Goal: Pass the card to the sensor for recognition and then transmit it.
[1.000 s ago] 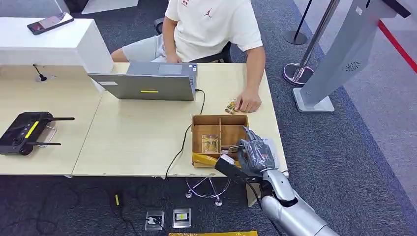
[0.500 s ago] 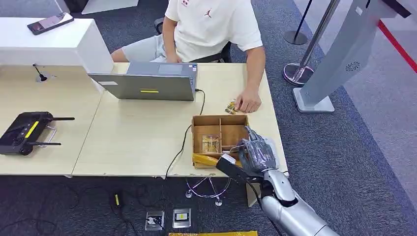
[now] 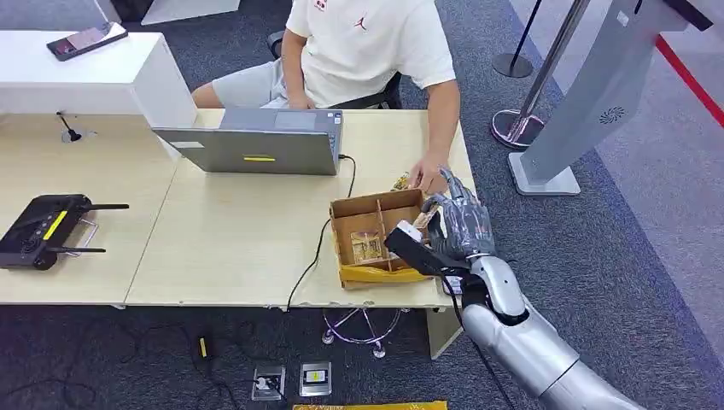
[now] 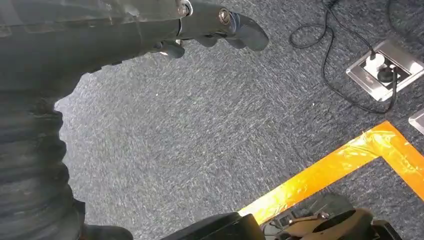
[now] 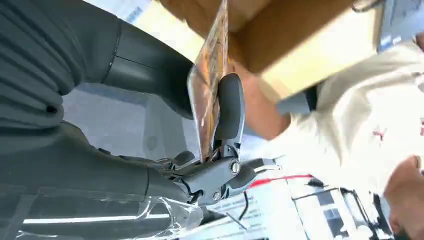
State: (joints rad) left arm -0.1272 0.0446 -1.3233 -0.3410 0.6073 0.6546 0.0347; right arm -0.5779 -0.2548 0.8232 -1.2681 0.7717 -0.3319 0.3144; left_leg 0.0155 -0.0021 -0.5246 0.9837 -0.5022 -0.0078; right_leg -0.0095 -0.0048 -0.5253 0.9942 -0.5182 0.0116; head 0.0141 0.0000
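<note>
Card (image 5: 209, 95) seen edge-on, print unreadable, lower edge hidden among right hand (image 5: 150, 150) fingers. Person's hand (image 3: 424, 178) partly covered by that hand. Left hand (image 4: 100, 30) cropped at frame edge.

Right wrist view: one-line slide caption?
Right hand pinches a card edge-on between thumb and finger, beside the wooden box.

box (image 3: 376, 231) on table (image 3: 239, 248) | laptop (image 3: 252, 147) behind (person (image 3: 367, 43) beyond)

even, bright overhead light on the bench (image 3: 230, 239); shadows soft and short. head view sharp. right wrist view motion-blurred, background overexposed white. left wrist view: carpet (image 4: 200, 125) sharp, glare on orange floor tape (image 4: 325, 175).
</note>
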